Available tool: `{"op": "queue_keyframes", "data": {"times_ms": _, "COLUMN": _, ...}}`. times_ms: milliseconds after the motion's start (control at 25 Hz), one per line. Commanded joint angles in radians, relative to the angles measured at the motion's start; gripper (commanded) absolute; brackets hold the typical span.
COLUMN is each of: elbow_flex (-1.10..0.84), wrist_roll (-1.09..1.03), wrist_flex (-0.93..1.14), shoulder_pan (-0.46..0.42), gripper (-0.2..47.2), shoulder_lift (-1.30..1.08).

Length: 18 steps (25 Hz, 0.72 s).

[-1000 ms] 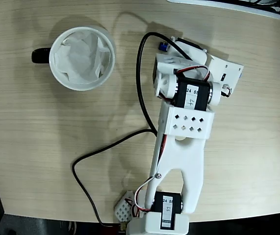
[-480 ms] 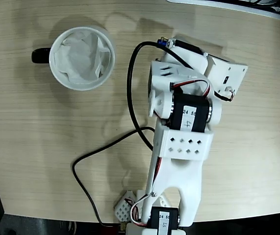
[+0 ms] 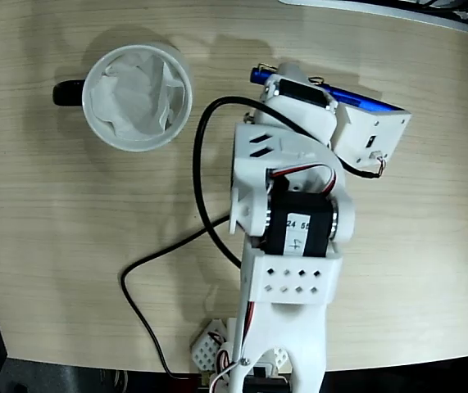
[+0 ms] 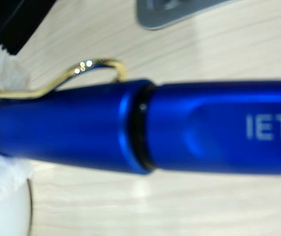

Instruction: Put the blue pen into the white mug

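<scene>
Glossy blue is filling my wrist view: the blue pen (image 4: 140, 130) is lying crosswise right under the camera, its wire clip (image 4: 61, 78) arching off the cap and pale lettering showing on the barrel. It is sitting so close to the lens that I am judging it to be in my grip rather than resting on the table (image 3: 70, 246). My fingers themselves are not showing there, apart from blurred white at the left edge, so I am reading the clamp from the pen's place, not from the jaws.

In the fixed view my gripper (image 3: 303, 82) is hidden beneath its own white housing. The pen is poking out on both sides of it, a short blue end toward the left and a longer stretch running right and slightly down behind the camera mount. My grip is nearer its left end but is keeping it level, which is why neither end is drooping.

The white mug (image 3: 138, 97) is standing well apart, to the left in the fixed view, mouth up, black handle (image 3: 68, 93) pointing left, crumpled paper lining its inside. The pen is not yet in it. I am expecting to swing left over the rim and tilt one end downward, since a level pen would only bridge the opening.
</scene>
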Motion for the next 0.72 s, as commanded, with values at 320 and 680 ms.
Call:
{"op": "queue_keyframes", "data": {"times_ms": 320, "elbow_flex": 0.241, "wrist_roll": 0.011, "wrist_flex": -0.331, "shoulder_pan": -0.043, "gripper": 0.1, "shoulder_lift": 0.336}}
{"op": "queue_keyframes", "data": {"times_ms": 680, "elbow_flex": 0.385, "wrist_roll": 0.040, "wrist_flex": -0.463, "shoulder_pan": -0.115, "gripper": 0.1, "shoulder_lift": 0.522}}
